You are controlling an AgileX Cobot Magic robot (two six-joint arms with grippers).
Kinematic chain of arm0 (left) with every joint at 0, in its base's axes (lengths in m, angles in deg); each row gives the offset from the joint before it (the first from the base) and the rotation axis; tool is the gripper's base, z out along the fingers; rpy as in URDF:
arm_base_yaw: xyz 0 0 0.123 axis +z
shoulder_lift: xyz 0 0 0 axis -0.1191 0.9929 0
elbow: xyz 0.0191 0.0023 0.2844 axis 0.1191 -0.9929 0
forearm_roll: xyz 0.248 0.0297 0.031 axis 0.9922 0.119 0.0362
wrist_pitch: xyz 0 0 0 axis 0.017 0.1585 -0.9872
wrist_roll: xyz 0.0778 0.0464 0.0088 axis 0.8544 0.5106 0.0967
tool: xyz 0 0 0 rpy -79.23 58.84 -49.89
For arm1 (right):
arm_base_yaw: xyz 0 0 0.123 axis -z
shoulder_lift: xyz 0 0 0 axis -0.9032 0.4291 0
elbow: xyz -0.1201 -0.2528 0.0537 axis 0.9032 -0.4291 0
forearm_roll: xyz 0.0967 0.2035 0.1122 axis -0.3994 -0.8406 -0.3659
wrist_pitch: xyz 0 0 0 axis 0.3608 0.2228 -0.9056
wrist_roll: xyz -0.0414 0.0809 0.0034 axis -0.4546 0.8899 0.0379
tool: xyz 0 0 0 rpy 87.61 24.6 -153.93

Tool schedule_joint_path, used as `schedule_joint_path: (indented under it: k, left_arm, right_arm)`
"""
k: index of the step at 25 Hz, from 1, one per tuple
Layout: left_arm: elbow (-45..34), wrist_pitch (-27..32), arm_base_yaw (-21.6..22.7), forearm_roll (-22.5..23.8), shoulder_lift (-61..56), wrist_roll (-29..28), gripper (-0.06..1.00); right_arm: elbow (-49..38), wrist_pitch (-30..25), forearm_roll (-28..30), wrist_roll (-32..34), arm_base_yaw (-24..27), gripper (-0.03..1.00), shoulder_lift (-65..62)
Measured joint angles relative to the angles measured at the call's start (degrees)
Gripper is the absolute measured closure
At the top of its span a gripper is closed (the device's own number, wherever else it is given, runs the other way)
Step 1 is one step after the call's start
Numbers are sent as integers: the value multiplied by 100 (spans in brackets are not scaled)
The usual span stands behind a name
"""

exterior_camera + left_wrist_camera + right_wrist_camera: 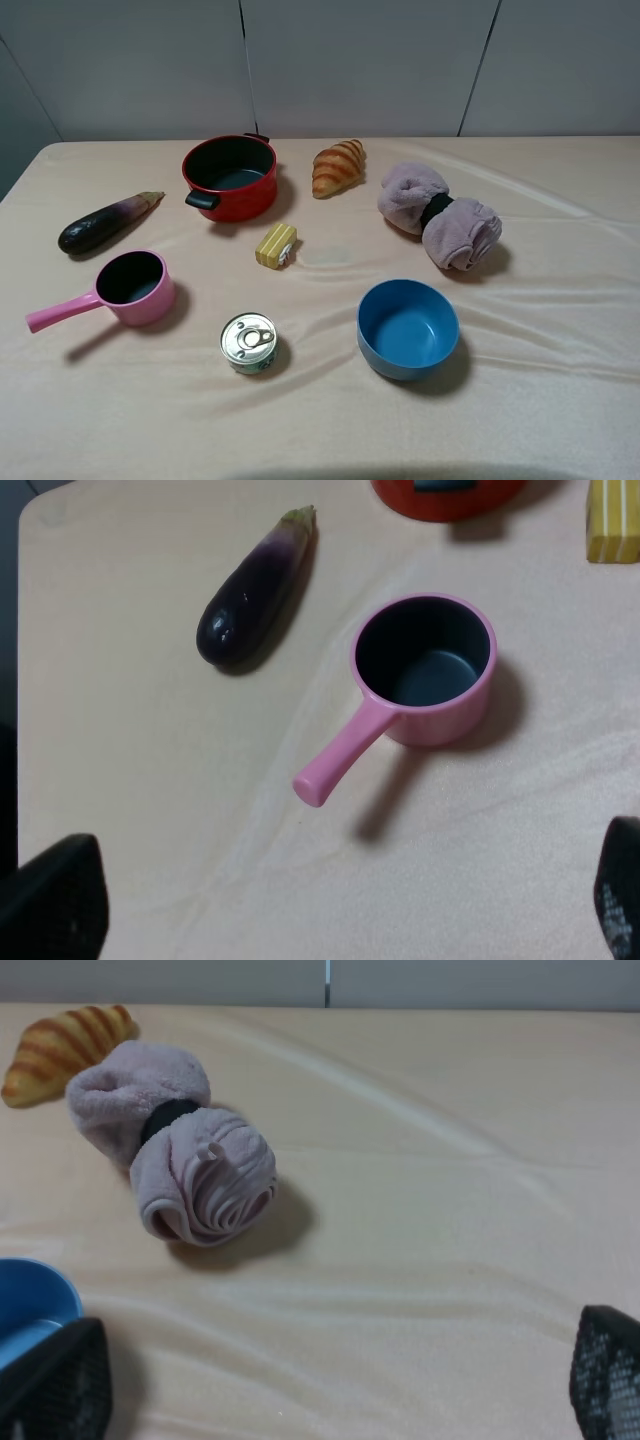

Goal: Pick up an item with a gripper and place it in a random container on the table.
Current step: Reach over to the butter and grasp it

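Note:
The small yellow ribbed block with a white end (pixel 276 245) lies on the cloth in the middle of the table, in front of the red pot. Its edge shows in the left wrist view (pixel 613 520). The round blue bowl (pixel 407 328) stands empty at the front right of centre; its rim shows in the right wrist view (pixel 30 1300). Neither arm shows in the exterior high view. My left gripper (pixel 335 910) is open and empty above the cloth near the pink saucepan. My right gripper (pixel 330 1390) is open and empty, beside the blue bowl.
A red pot with black handles (pixel 230 177), a croissant (pixel 337 166), a rolled mauve towel (pixel 440 215), an eggplant (pixel 105 222), a pink saucepan (pixel 130 288) and a tin can (pixel 248 343) stand around the block. The beige cloth (pixel 560 400) is wrinkled.

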Motion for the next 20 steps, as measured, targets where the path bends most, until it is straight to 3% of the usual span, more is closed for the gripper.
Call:
schedule_joint_path:
  k: [20]
  left_arm:
    - [0, 0, 0, 0, 0, 0, -4]
  right_arm:
    - [0, 0, 0, 0, 0, 27, 0]
